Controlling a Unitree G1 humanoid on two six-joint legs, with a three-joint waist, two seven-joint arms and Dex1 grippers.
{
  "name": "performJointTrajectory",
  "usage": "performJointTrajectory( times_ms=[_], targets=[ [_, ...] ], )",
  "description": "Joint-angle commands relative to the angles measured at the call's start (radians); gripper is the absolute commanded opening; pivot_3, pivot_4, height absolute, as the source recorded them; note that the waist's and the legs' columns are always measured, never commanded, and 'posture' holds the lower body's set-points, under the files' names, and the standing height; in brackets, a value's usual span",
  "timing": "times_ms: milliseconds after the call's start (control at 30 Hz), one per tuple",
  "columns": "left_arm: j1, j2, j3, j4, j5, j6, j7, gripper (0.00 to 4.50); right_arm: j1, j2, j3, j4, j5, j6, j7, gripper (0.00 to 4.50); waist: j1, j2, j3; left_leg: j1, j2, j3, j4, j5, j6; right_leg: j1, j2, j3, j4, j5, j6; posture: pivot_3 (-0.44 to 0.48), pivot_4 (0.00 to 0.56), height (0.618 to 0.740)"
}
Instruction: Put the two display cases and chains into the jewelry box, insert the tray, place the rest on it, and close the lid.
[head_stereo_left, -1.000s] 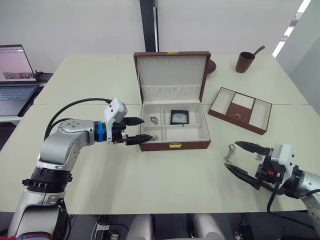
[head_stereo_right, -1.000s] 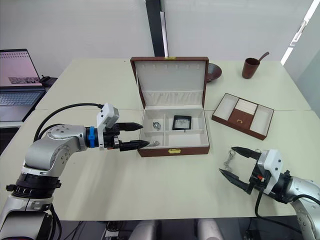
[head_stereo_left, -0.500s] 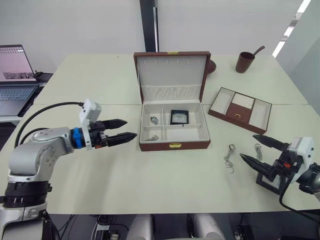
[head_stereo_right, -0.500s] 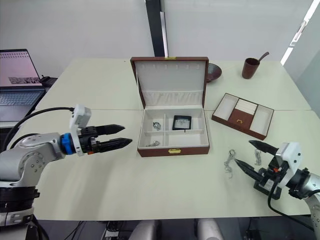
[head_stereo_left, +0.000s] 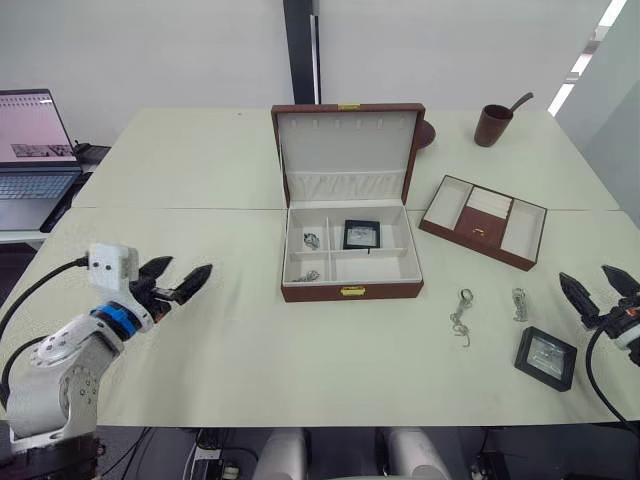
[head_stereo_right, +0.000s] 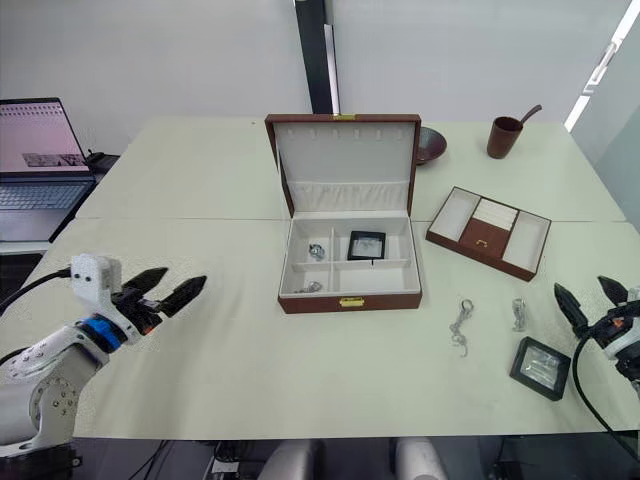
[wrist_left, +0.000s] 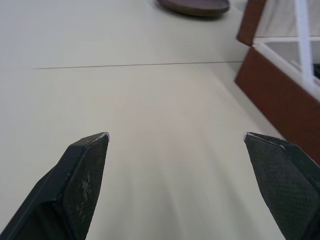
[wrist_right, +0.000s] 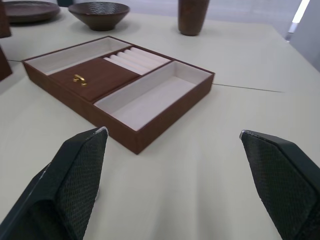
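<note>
Head views: the box (head_stereo_left: 350, 292) sits mid-table, lid (head_stereo_left: 346, 153) upright. One case (head_stereo_left: 361, 234) lies in a rear compartment, with chains (head_stereo_left: 311, 240) in the left ones. The other case (head_stereo_left: 546, 357) and two more chains (head_stereo_left: 461, 318) lie on the table to the right, near the tray (head_stereo_left: 483, 220). The left gripper (head_stereo_left: 175, 283) hovers well left of the box, fingers apart.

Left wrist view: fingers (wrist_left: 82, 175) wide, holding nothing.

Right wrist view: the right gripper (wrist_right: 175, 170) is wide, empty, facing the tray (wrist_right: 150, 117).

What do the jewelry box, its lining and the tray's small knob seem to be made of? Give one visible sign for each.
Jewelry box: probably wood with a smooth reddish-brown finish; even colour, crisp edges.
Lining: likely cream fabric; gathered folds along the lid's pocket.
Knob on the tray: looks like gold-coloured metal; it glints.
</note>
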Motion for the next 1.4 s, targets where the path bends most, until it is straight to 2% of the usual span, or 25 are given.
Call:
performJointTrajectory(
  times_ms=[33,100,233,367,933,1167,1400],
  targets=[
    [0.027,-0.052,0.044,-0.007,0.066,-0.099,0.125,4.48,-0.023,0.013,-0.041,0.036,-0.020,-0.058,-0.073,4.50,0.000,0.000,0.000,0.000,0.000,0.000,0.000,0.000,0.000,0.000,0.000,0.000,0.000,0.000,0.000,0.000,0.150,0.740],
    [0.036,-0.066,0.039,-0.007,0.080,-0.122,0.149,4.48,-0.028,0.015,-0.038,0.055,-0.026,-0.071,-0.087,4.50,0.000,0.000,0.000,0.000,0.000,0.000,0.000,0.000,0.000,0.000,0.000,0.000,0.000,0.000,0.000,0.000,0.150,0.740],
    [0.047,-0.135,0.071,0.056,0.183,-0.245,0.332,4.48,-0.073,0.033,-0.033,0.120,-0.068,-0.102,-0.196,4.50,0.000,0.000,0.000,0.001,0.000,0.002,0.000,0.000,0.000,0.000,0.000,0.001,0.000,0.000,0.000,0.000,0.150,0.740],
    [0.046,-0.162,0.084,0.074,0.199,-0.290,0.396,4.48,-0.093,0.037,-0.034,0.131,-0.075,-0.105,-0.247,4.50,-0.001,0.000,0.000,0.001,0.000,0.002,0.000,0.000,0.000,0.001,0.000,0.000,0.000,0.000,0.001,0.000,0.150,0.740],
    [0.039,-0.154,0.054,0.133,0.199,-0.348,0.382,4.48,-0.124,0.013,-0.036,0.221,-0.071,-0.162,-0.242,4.50,-0.001,0.000,0.000,0.002,0.000,0.003,0.000,0.000,0.000,0.002,0.000,0.000,0.000,0.000,0.001,0.000,0.150,0.740],
    [0.040,-0.111,-0.004,0.109,0.166,-0.385,0.232,4.48,-0.121,-0.011,-0.012,0.199,-0.051,-0.149,-0.145,4.50,-0.001,0.000,0.000,0.002,0.000,0.003,0.000,0.000,0.000,0.002,0.000,0.000,0.000,0.000,0.001,0.000,0.150,0.740],
    [0.090,-0.013,-0.117,-0.001,0.060,-0.357,-0.085,4.48,-0.105,-0.121,0.033,0.095,0.017,-0.049,0.130,4.50,-0.002,0.000,0.000,0.003,0.000,0.004,-0.001,0.000,0.000,0.003,0.001,0.001,0.000,0.000,0.000,0.000,0.150,0.740]
  ],
)
